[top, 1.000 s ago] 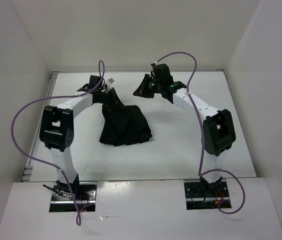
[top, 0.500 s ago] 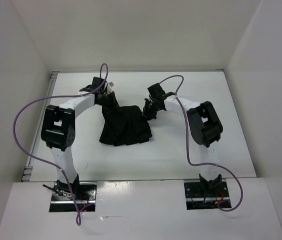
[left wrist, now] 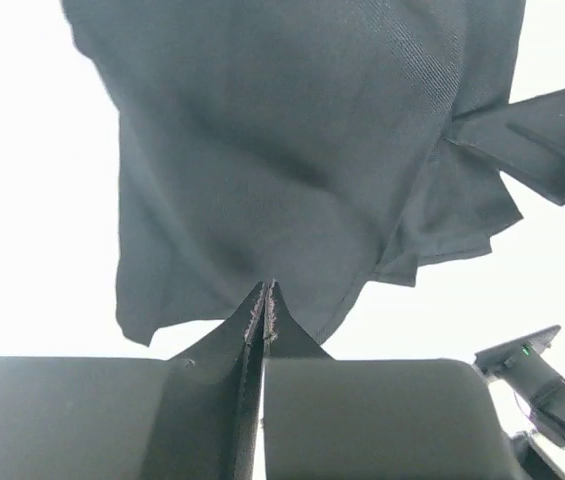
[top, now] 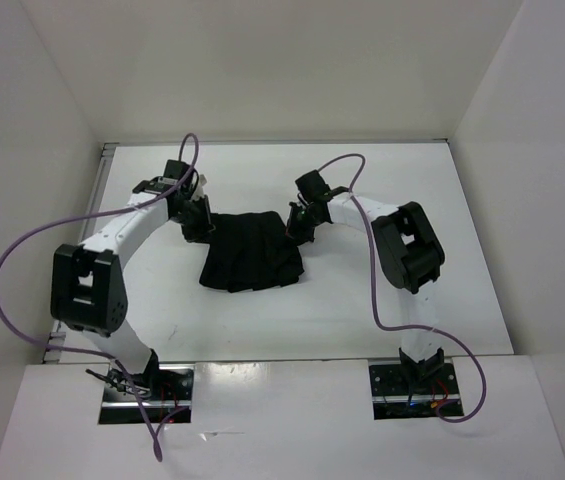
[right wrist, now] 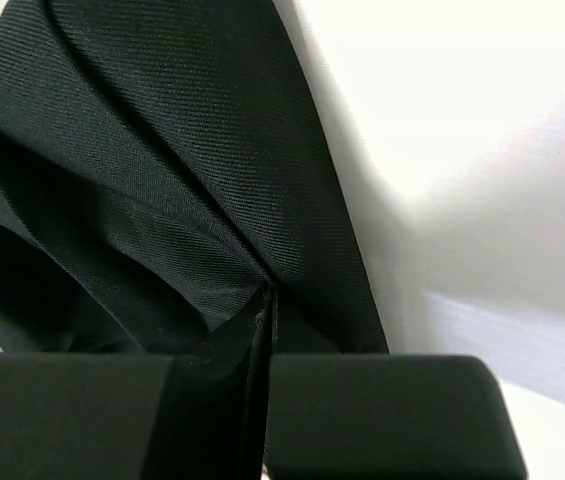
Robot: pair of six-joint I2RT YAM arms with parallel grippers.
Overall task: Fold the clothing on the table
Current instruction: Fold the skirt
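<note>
Bunching into overlapping folds, the black clothing [top: 250, 256] rests on the table [top: 392, 300].

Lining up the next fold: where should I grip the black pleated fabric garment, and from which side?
Take the black pleated garment by its two far corners, each from its outer side: its far edge runs straight between the left gripper and right gripper, only the right one shut on the garment.

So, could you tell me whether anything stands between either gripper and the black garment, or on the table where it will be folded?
Nothing visible does. The left gripper is shut in the air, the right gripper is shut directly on the right edge of the soft black pleated garment, and no other object lies on the white tabletop beside it.
</note>
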